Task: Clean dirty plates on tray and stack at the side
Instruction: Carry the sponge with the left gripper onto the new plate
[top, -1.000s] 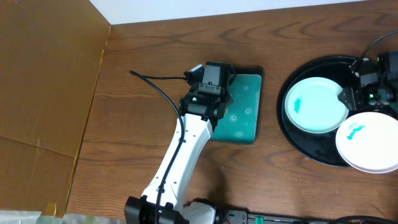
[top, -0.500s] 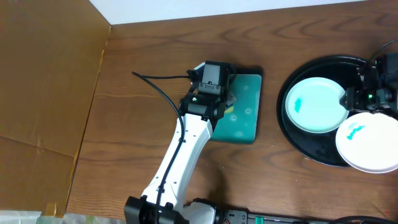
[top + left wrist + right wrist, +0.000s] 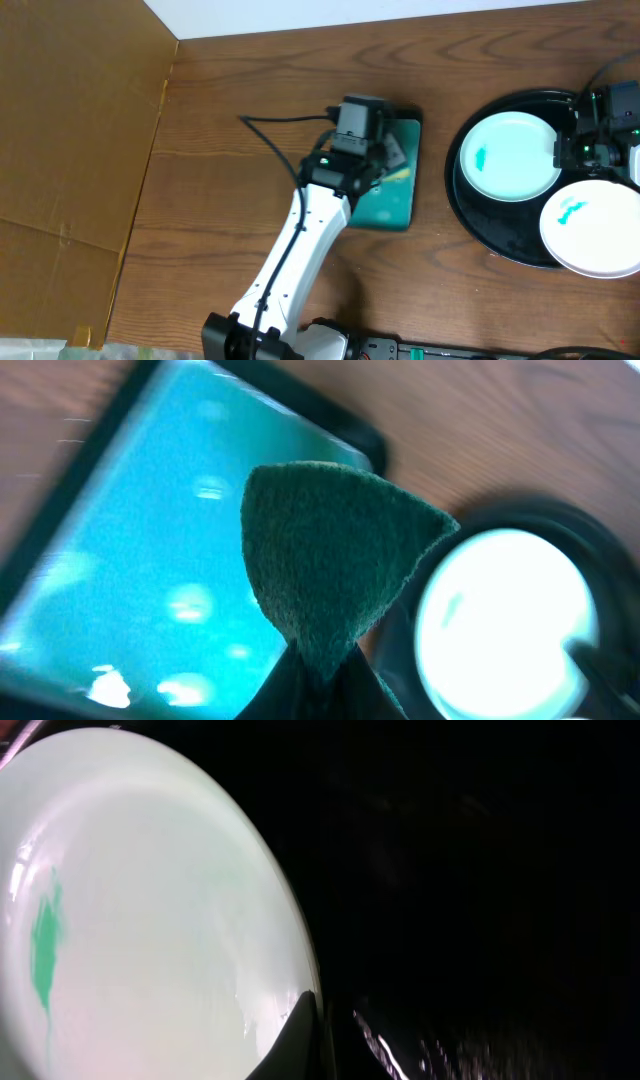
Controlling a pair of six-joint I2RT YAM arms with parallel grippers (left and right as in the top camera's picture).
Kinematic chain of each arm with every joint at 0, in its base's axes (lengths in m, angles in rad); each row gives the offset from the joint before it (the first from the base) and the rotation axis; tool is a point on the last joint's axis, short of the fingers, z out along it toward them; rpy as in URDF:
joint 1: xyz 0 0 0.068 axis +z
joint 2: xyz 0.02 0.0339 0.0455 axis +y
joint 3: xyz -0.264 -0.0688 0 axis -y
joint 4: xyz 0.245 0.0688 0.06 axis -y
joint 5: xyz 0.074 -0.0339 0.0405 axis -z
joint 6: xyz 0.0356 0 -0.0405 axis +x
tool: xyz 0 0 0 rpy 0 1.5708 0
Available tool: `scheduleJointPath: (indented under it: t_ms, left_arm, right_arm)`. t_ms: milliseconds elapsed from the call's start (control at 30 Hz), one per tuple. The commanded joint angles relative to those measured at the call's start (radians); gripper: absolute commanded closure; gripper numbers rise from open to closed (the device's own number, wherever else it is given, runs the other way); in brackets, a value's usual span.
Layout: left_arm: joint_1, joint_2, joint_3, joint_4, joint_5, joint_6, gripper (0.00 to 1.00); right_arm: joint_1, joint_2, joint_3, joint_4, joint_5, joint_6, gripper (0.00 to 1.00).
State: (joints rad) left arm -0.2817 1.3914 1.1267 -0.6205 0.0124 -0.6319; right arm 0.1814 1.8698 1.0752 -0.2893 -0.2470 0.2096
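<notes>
A glossy black tray (image 3: 510, 238) at the right holds two white plates with turquoise smears. The upper plate (image 3: 508, 158) has its right rim pinched by my right gripper (image 3: 564, 150); in the right wrist view the fingers (image 3: 300, 1030) are shut on that plate's edge (image 3: 150, 920), over the black tray (image 3: 480, 870). The lower plate (image 3: 592, 236) overhangs the tray's right side. My left gripper (image 3: 386, 150) hovers over the small teal tray (image 3: 395, 200), shut on a dark green sponge (image 3: 330, 560), with the upper plate (image 3: 510, 620) ahead of it.
A brown cardboard panel (image 3: 70, 130) covers the table's left side. A black cable (image 3: 270, 125) loops from the left arm across the wood. The table's back edge meets a white wall (image 3: 400, 15).
My right gripper has shut on the upper plate's rim, and that plate has shifted slightly toward the table's back edge. My left gripper has moved right over the teal tray with the sponge.
</notes>
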Motion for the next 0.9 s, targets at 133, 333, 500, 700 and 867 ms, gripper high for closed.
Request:
scheduleJointPath:
  t_ms: [133, 333, 500, 700, 867]
  left_arm:
    - [-0.163, 0.105, 0.001, 0.153, 0.085, -0.01, 0.93]
    - [-0.253, 0.196, 0.001, 0.274, 0.085, -0.01, 0.93]
    - [-0.298, 0.265, 0.001, 0.369, 0.085, -0.045, 0.93]
    - [-0.314, 0.343, 0.001, 0.435, 0.085, -0.097, 0.93]
    - [-0.316, 0.393, 0.001, 0.467, 0.085, -0.174, 0.93]
  right_arm:
    - [-0.004, 0.003, 0.016, -0.002, -0.151, -0.26, 0.99]
    - [-0.006, 0.003, 0.016, -0.006, -0.137, -0.203, 0.76]
    - [-0.008, 0.003, 0.016, -0.019, -0.056, -0.082, 0.62]
    - [-0.005, 0.03, 0.016, -0.036, -0.045, -0.03, 0.6]
    - [0.005, 0.058, 0.016, -0.032, -0.046, -0.017, 0.95]
